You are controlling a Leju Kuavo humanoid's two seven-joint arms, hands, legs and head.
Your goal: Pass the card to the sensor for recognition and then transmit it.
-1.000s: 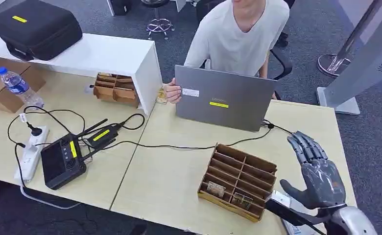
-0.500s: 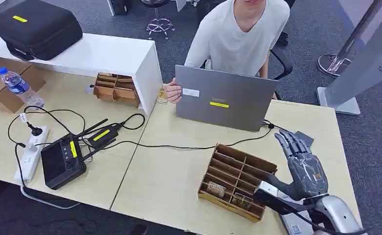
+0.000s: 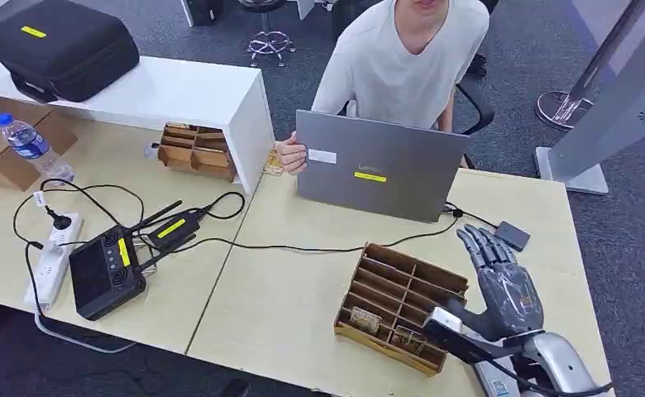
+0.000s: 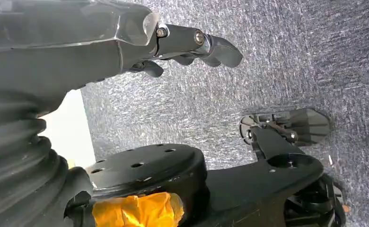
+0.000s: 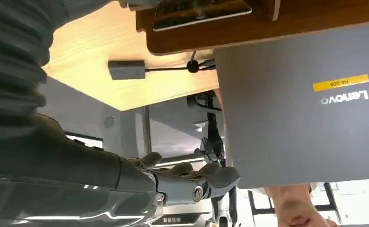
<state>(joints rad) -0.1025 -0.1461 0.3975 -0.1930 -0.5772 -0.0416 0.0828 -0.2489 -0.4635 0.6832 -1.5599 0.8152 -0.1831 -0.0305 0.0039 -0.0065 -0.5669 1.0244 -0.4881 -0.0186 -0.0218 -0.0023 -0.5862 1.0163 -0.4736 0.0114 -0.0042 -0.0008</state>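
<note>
So the robot's right hand (image 3: 508, 285) sits at the lower right of the head view, fingers spread and holding nothing, hovering just beside the right end of the brown wooden slotted card tray (image 3: 367, 279). The cards (image 3: 365, 320) are down in the tray's near slots, toward the bottom of the frame.

What I'd worry about: the slots are narrow and the dividers stand tall, so thick fingers could jam on a divider or shove the whole tray rather than pinch a card. The tray's near corner is close to the light wooden table (image 3: 286, 289) edge, so a push that way might tip it off.

The black cable (image 3: 303, 247) runs just behind the tray to a small grey adapter box (image 3: 511, 235), right by the fingertips, easy to snag. The grey laptop (image 3: 377, 165) with a person behind it closes off the upper side. Open tabletop sits left of the tray.

The left hand (image 4: 192, 45) hangs over grey carpet, fingers open with nothing in them.
</note>
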